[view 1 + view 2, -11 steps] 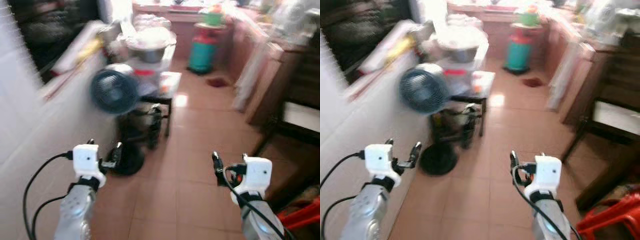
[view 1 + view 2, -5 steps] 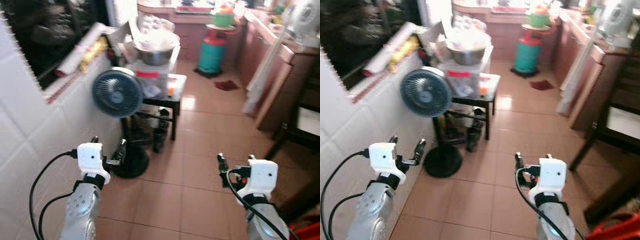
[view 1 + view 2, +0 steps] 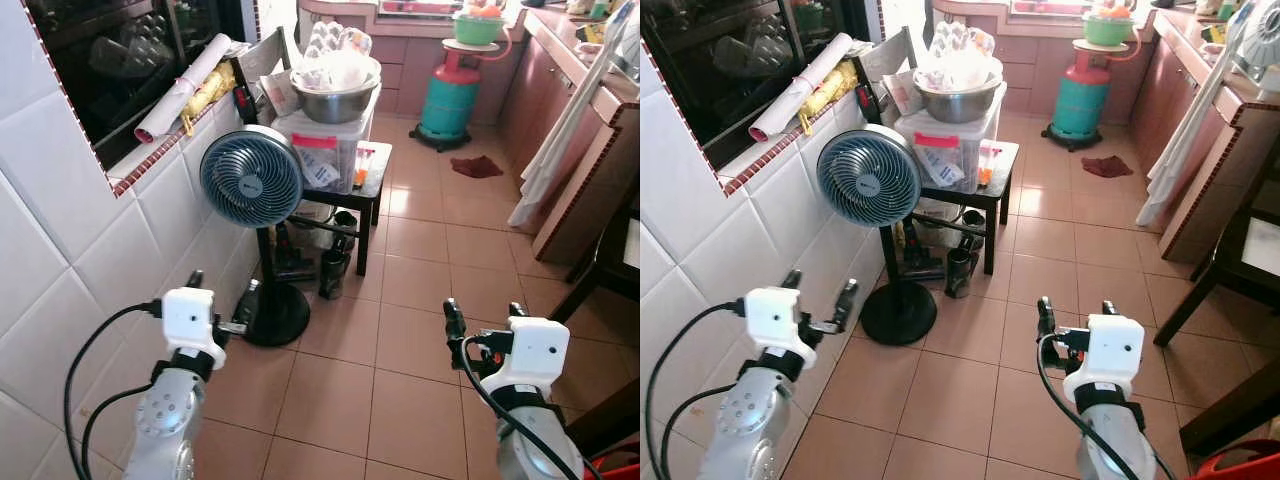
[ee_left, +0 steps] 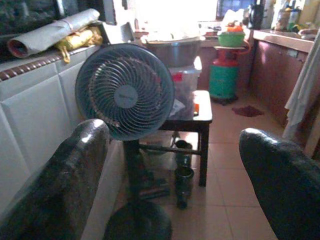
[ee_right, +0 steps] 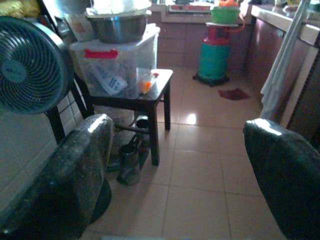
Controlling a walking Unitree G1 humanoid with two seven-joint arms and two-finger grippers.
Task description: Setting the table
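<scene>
Here, my left claw (image 3: 220,302) hangs spread wide and empty over the tiled floor (image 3: 400,360), near the standing fan (image 3: 251,180). My right claw (image 3: 482,312) is equally spread, holding nothing. Since a second ago the view has sharpened and swung, bringing the fan closer.

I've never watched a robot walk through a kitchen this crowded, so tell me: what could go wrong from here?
Two things, as guesses. The left gripper, open and empty, hangs close to the standing fan, whose round base sits on the floor just ahead; a step forward could knock it over. Behind the fan, the metal bowl stacked on a plastic box on the small black table might topple if bumped.
</scene>
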